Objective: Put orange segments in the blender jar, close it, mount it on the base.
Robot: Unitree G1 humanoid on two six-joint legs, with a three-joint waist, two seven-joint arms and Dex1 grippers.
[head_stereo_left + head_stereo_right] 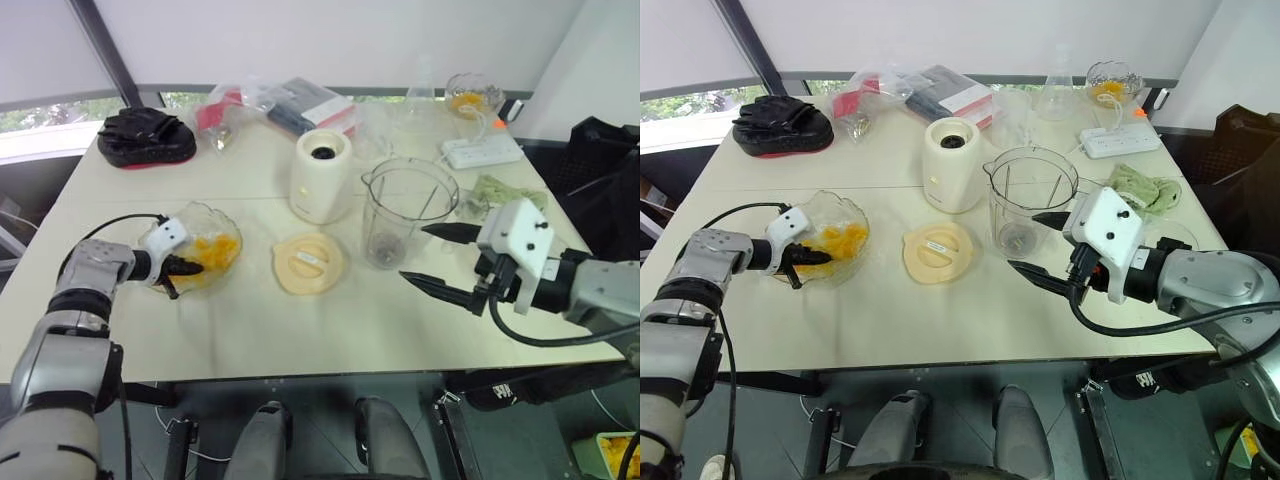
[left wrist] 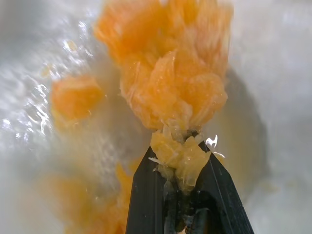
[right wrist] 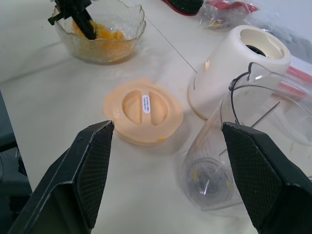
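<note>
Early days: my left pincer [image 2: 183, 168] is pinched on orange segments [image 2: 171, 83] in the wavy bowl [image 1: 228, 222], right pincer [image 3: 165, 170] wide beside the nearly empty blender jar [image 1: 405, 205]; lid [image 1: 309, 263] and base [image 1: 322, 175] both waiting

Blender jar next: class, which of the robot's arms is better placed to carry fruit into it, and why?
Left. The left gripper is shut on an orange segment inside the bowl. The right gripper hangs open beside the blender jar, holding nothing.
</note>
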